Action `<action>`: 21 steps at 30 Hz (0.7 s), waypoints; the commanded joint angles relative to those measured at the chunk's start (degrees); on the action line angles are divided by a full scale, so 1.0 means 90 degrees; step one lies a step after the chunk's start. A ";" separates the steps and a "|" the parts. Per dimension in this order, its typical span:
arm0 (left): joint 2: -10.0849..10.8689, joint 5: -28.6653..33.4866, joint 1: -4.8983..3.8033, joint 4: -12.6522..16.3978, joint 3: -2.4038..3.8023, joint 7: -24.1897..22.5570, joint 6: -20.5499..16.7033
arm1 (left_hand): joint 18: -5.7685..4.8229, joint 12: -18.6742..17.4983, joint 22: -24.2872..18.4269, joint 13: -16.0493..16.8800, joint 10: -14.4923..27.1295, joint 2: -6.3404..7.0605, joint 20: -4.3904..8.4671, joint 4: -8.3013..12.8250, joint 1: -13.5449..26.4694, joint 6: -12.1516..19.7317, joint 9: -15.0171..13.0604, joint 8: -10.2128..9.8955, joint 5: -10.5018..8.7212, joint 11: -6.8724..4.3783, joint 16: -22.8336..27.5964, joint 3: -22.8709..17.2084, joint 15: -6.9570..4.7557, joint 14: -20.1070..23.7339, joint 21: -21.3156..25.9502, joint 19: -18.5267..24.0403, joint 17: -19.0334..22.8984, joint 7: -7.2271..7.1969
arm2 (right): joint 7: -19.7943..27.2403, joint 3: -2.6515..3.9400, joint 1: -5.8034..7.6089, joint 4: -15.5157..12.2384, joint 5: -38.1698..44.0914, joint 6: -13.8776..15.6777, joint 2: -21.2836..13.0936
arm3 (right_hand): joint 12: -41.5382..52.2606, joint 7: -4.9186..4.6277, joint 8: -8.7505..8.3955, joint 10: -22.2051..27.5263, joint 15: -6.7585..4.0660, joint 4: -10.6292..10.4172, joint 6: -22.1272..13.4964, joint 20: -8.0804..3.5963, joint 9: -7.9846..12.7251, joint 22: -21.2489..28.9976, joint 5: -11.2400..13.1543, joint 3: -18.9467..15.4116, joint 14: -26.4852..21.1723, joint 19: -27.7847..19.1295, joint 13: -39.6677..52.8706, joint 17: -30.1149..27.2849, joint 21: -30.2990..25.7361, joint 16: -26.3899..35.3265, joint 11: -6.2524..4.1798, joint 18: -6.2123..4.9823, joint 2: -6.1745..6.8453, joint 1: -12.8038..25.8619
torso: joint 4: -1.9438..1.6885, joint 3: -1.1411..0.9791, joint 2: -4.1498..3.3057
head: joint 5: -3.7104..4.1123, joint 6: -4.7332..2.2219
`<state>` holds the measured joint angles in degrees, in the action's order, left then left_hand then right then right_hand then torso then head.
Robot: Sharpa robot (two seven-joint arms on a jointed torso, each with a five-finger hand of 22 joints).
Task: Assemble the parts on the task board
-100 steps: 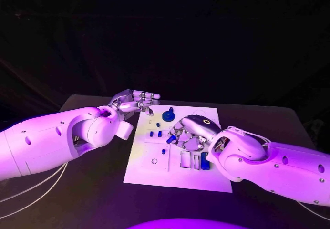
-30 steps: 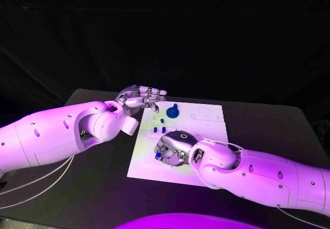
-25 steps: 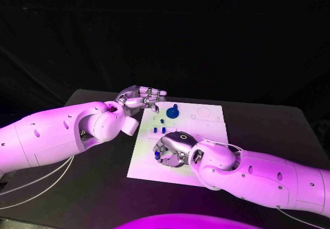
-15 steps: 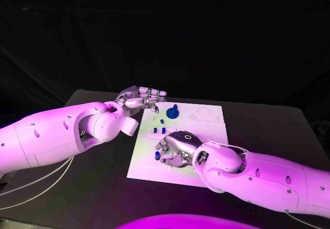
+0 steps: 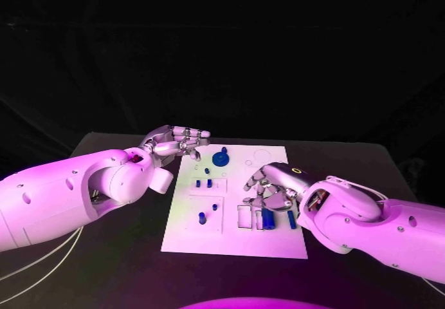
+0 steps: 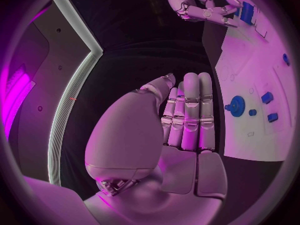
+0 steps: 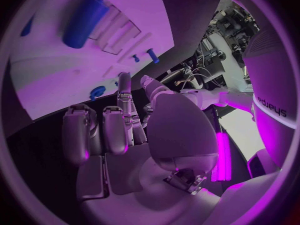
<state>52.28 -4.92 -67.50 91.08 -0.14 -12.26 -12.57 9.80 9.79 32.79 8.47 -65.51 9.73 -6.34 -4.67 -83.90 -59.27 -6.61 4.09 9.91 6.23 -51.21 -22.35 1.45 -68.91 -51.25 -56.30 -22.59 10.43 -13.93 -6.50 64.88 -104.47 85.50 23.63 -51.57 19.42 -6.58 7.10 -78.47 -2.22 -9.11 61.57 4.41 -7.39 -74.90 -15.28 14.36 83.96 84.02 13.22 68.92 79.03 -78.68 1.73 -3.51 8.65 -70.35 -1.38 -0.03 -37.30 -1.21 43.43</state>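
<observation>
Head view: task board [image 5: 236,244] partly assembled, blue parts [image 5: 267,219] seated, some slots look vacant. Right hand [image 5: 272,188] curled, empty; left hand [image 5: 176,141] released.

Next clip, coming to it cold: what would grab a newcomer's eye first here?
Probably the white task board in the middle of the black table, dotted with small blue parts, the blue gear-like part near its far edge the plainest. Next come the two big white arms: the right hand hangs over the board's right side by a long blue part lying beside the empty slots, while the left hand hovers at the far left corner, holding nothing.
</observation>
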 commanded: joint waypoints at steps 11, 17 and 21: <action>0.0045 0.0032 -0.0004 0.0047 -0.0021 -0.0036 0.0154 | 0.0087 0.0031 -0.0010 0.0011 0.0043 -0.0044 -0.0036 0.0005 0.0028 0.0027 0.0008 0.0031 -0.0008 -0.0011 0.0037 0.0055 0.0001 0.0038 0.0044 0.0005 0.0009 -0.0007 | -0.1027 -0.0086 -0.0042 -0.0630 -0.0628 -0.0104 -0.1433 | 0.4634 0.0164 0.0433 0.0062 -0.0120 -0.0753 0.0023 -0.0154 -0.0653 -0.1455 -0.0871 -0.1720 0.0367 0.0350 0.5223 0.0570 0.0466 -0.0407 -0.0129 0.0223 -0.0183 0.0074 | 0.0092 0.0007 0.0016 | 0.0422 -0.0010; 0.0040 0.0032 -0.0003 0.0038 -0.0028 -0.0042 0.0165 | 0.0086 0.0034 -0.0013 0.0012 0.0045 -0.0043 -0.0038 -0.0002 0.0036 0.0029 0.0008 0.0032 -0.0009 -0.0011 0.0040 0.0066 0.0003 0.0041 0.0049 0.0007 0.0011 -0.0007 | -0.1399 -0.0103 -0.0252 -0.0664 -0.0373 -0.0121 -0.1378 | 0.5227 0.0191 0.0588 -0.0084 -0.0133 -0.0834 -0.0004 -0.0168 -0.0856 -0.1495 -0.0931 -0.2022 0.0403 0.0404 0.5894 0.0813 0.0592 -0.0542 -0.0150 0.0251 -0.0289 0.0162 | 0.0135 0.0020 0.0028 | 0.0446 0.0008; 0.0030 0.0032 -0.0002 0.0037 -0.0030 -0.0042 0.0178 | 0.0086 0.0035 -0.0014 0.0012 0.0045 -0.0043 -0.0039 -0.0004 0.0039 0.0029 0.0008 0.0032 -0.0009 -0.0010 0.0040 0.0069 0.0004 0.0042 0.0051 0.0007 0.0011 -0.0007 | -0.1589 -0.0107 -0.0399 -0.0549 -0.0416 -0.0044 -0.1167 | 0.5304 0.0194 0.0634 -0.0084 -0.0133 -0.0841 -0.0037 -0.0168 -0.0926 -0.1504 -0.0956 -0.2146 0.0409 0.0418 0.6005 0.0864 0.0623 -0.0572 -0.0150 0.0258 -0.0322 0.0237 | 0.0107 0.0029 0.0027 | 0.0487 0.0014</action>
<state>52.66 -4.91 -67.50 91.31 -0.43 -12.25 -12.11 9.80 9.79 32.72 8.51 -65.51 9.73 -6.34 -4.75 -83.90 -59.27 -6.61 4.09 9.91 6.22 -51.21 -21.95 1.44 -68.91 -50.94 -56.30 -22.54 10.43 -24.85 -7.44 61.48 -109.61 80.30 23.22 -62.26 67.05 -4.77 12.63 -78.93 -3.19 -16.71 61.53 3.45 -15.67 -74.95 -23.73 -4.73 83.93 84.00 67.18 74.95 84.37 -83.58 0.41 -1.68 6.11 -68.38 -0.33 0.16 -37.08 2.96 43.51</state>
